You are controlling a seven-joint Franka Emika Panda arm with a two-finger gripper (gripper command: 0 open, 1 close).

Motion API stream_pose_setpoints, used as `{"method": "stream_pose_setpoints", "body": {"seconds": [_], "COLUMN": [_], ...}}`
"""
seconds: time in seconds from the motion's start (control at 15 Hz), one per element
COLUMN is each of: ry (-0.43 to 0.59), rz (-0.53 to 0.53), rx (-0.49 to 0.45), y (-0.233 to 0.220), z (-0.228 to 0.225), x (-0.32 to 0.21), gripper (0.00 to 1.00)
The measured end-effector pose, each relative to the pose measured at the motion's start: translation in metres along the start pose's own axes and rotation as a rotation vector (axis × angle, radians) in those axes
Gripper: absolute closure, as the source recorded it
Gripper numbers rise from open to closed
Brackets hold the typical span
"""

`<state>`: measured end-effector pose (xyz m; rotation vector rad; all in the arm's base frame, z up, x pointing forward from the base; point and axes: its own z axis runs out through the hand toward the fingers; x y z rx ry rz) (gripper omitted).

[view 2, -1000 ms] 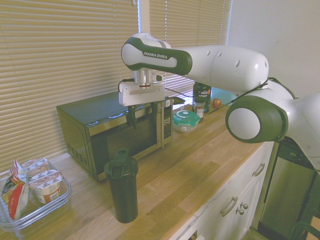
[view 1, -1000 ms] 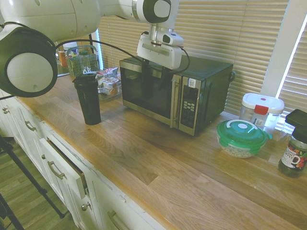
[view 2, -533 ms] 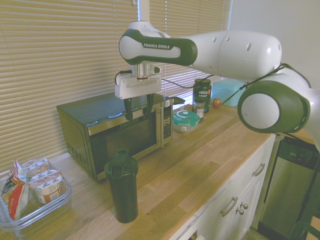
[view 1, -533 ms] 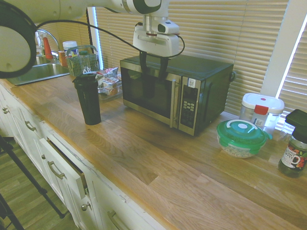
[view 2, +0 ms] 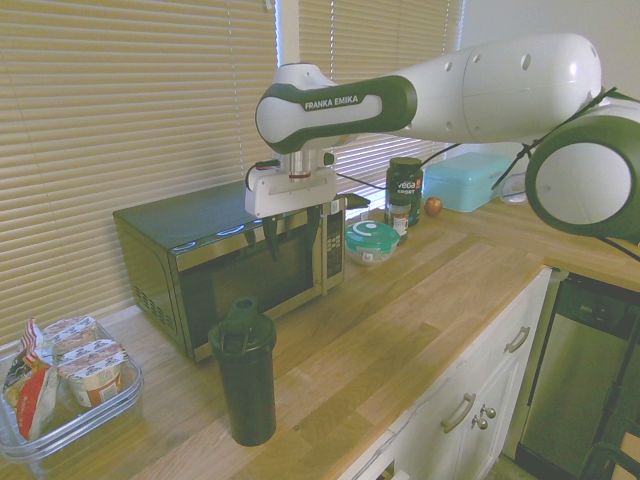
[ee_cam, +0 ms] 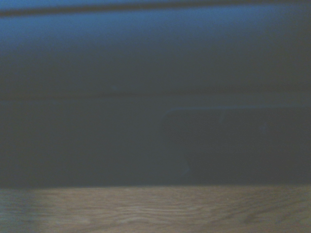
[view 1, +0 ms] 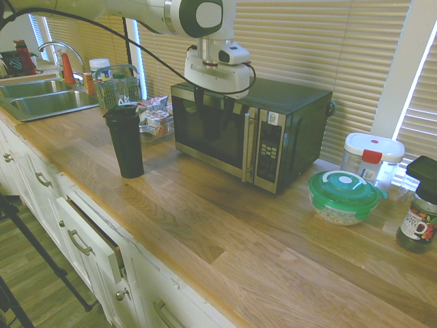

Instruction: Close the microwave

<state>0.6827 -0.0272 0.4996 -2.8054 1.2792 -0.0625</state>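
The black microwave (view 1: 273, 130) (view 2: 200, 260) stands on the wooden counter against the blinds. Its dark glass door (view 1: 208, 133) lies flush with the front, beside the silver bar handle (view 1: 247, 147) and the keypad (view 1: 268, 152). My gripper (view 1: 217, 108) (view 2: 292, 233) hangs fingers-down right in front of the upper part of the door, open, with nothing between the fingers. The wrist view is a blur of dark microwave glass (ee_cam: 155, 97) above a strip of counter wood (ee_cam: 155, 208).
A black shaker bottle (view 1: 125, 140) (view 2: 243, 375) stands in front of the microwave's hinge side. A clear tub of snacks (view 2: 60, 390), a green basket (view 1: 117, 89) and a sink (view 1: 41, 102) lie beyond it. A green-lidded bowl (view 1: 343, 197), a white container (view 1: 372, 156) and a jar (view 1: 418, 217) sit past the keypad side.
The gripper rose a little half a second ago and has come back down in front of the door. The arm's big joints have swung out of the first exterior view.
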Motion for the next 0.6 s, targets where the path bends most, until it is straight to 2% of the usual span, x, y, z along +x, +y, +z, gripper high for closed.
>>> {"method": "stream_pose_setpoints", "body": {"seconds": [0.6], "ry": [0.016], "rz": [-0.028], "rx": [0.019], "y": [0.073], "z": [0.029], "x": [-0.05], "gripper": [0.0]}}
